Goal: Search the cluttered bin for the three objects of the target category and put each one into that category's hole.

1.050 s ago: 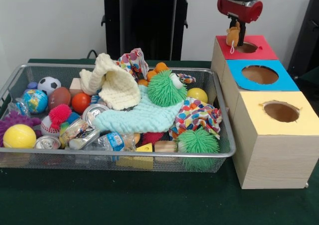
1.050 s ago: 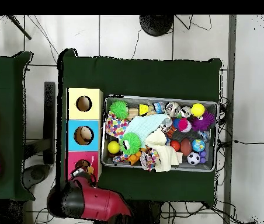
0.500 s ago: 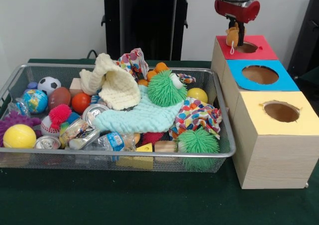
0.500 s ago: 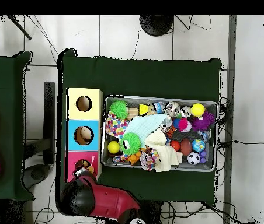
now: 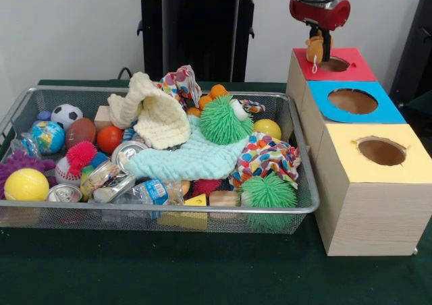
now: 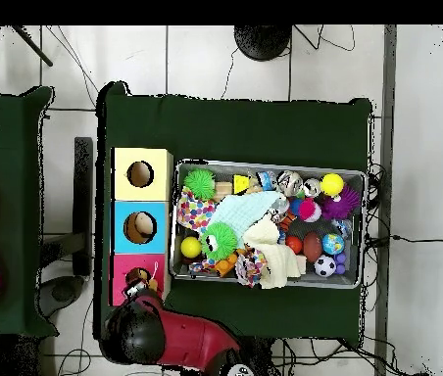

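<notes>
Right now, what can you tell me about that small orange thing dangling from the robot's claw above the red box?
The small orange soft toy looks plush, tan-orange, with a white tag or string hanging below it. It hangs upright in the gripper, which is shut on it, just over the near rim of the round hole in the red-topped wooden box. It seems to touch nothing else; finer details cannot be told.
</notes>
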Motion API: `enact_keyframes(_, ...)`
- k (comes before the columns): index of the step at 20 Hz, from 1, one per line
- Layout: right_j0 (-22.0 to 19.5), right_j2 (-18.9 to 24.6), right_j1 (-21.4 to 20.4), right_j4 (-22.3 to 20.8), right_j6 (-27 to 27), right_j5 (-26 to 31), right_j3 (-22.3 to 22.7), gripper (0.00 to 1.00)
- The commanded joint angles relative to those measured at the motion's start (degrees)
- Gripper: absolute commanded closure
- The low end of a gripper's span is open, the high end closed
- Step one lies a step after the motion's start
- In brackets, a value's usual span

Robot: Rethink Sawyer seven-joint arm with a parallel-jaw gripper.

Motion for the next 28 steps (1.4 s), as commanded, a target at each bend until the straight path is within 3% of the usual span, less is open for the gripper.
enact_keyframes(1,-0.74,8.46,4.85,2.15,13.32,-5.54,0.68,1.0)
enact_keyframes(11,3.32,8.07,1.27,7.16,15.21,-1.39,-0.55,1.0)
enact_keyframes(18,2.91,7.97,5.3,6.34,13.35,-6.14,-2.08,1.0)
enact_keyframes(23,3.47,7.42,5.38,6.56,13.16,-6.63,-2.34,1.0)
enact_keyframes(28,5.76,0.7,12.57,3.46,8.24,-11.53,-5.49,1.0)
